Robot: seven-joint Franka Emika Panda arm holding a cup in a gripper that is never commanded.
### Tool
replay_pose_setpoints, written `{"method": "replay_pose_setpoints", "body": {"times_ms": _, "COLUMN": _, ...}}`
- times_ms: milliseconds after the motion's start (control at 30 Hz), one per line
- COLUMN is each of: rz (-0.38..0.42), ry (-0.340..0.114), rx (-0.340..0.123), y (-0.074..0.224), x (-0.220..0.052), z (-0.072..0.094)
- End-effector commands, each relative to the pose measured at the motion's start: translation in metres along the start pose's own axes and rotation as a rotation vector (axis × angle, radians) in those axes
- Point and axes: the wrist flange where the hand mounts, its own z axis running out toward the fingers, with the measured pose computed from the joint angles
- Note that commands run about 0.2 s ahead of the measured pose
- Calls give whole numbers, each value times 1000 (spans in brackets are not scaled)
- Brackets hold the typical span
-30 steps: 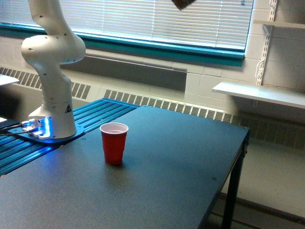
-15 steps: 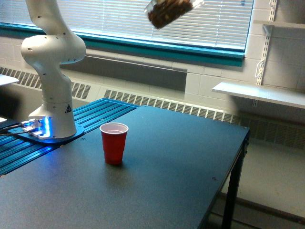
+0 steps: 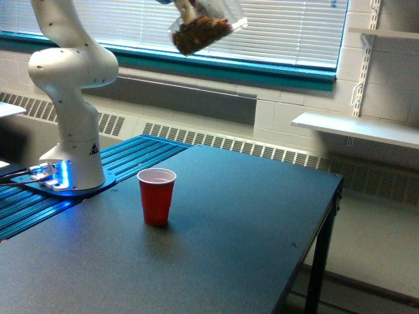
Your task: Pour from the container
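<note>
standing nearest on the dark table (image 3: 249, 222) is a red cup (image 3: 156, 195), upright with its mouth open to the top, and nothing can be seen inside it from here. behind it, toward the exterior view's left, is the white base of the robot arm (image 3: 72, 98). far above, near the top edge and in front of the window blinds (image 3: 275, 29), hangs the clear cup (image 3: 203, 27) with brown nut bits piled inside. it is tipped, with its long side slanting down toward the exterior view's left. the gripper (image 3: 185, 8) is mostly cut off by the top edge, so i cannot tell how its fingers sit, though the clear cup seems to hang from it. what matters most: the red cup is well below the clear cup and a bit toward the exterior view's left, so the clear cup likely needs to come over and down before the bits would land inside.
</note>
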Motion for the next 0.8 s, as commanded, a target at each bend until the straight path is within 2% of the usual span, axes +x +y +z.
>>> {"method": "replay_pose_setpoints", "body": {"times_ms": 33, "rz": -38, "ry": -13, "rx": -40, "y": 19, "x": -16, "z": -4}}
{"method": "replay_pose_setpoints", "body": {"times_ms": 400, "rz": -63, "ry": -77, "rx": -79, "y": 39, "x": -56, "z": -1}}
{"method": "replay_pose_setpoints", "body": {"times_ms": 800, "rz": -120, "ry": -127, "rx": -97, "y": 43, "x": -93, "z": -3}}
